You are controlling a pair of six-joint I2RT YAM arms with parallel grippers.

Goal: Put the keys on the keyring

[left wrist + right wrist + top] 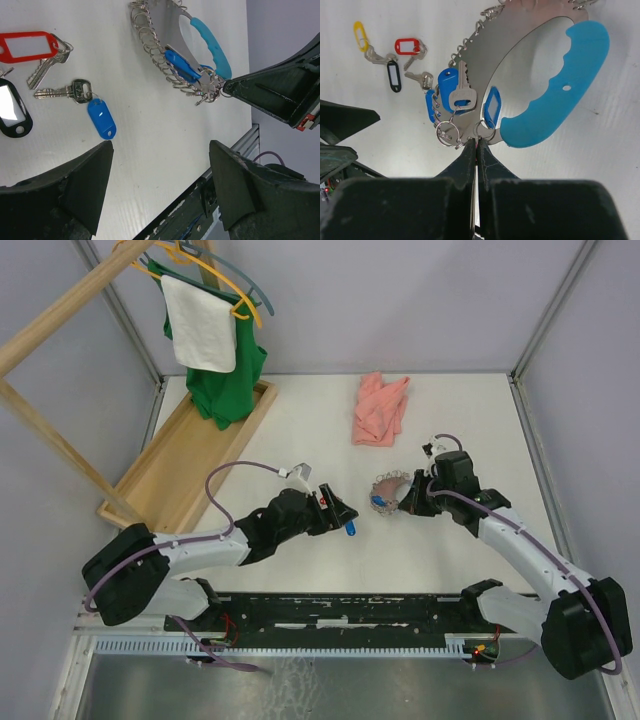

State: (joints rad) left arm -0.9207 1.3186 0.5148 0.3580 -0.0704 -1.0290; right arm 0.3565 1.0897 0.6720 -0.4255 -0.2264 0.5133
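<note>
Several loose tagged keys [65, 91] lie on the counter [150, 120], ahead and left of the left gripper [160, 146], which hangs released. The right gripper [476, 147] is clenched on the metal rim of the keyring [487, 65], whose light-blue handle [560, 85] sits just ahead and right of it.

A white worktop [300, 430] sits between pale grey walls. At its far left, a shallow wooden tray [170, 475] lies at an angle. Above the tray, a slanted wooden rail [60, 305] carries a yellow hanger [258, 312] and a grey-blue hanger [248, 282]. A white towel [200, 325] and a green garment [232, 390] hang from them. A crumpled pink cloth [380, 408] lies near the far edge.
</note>
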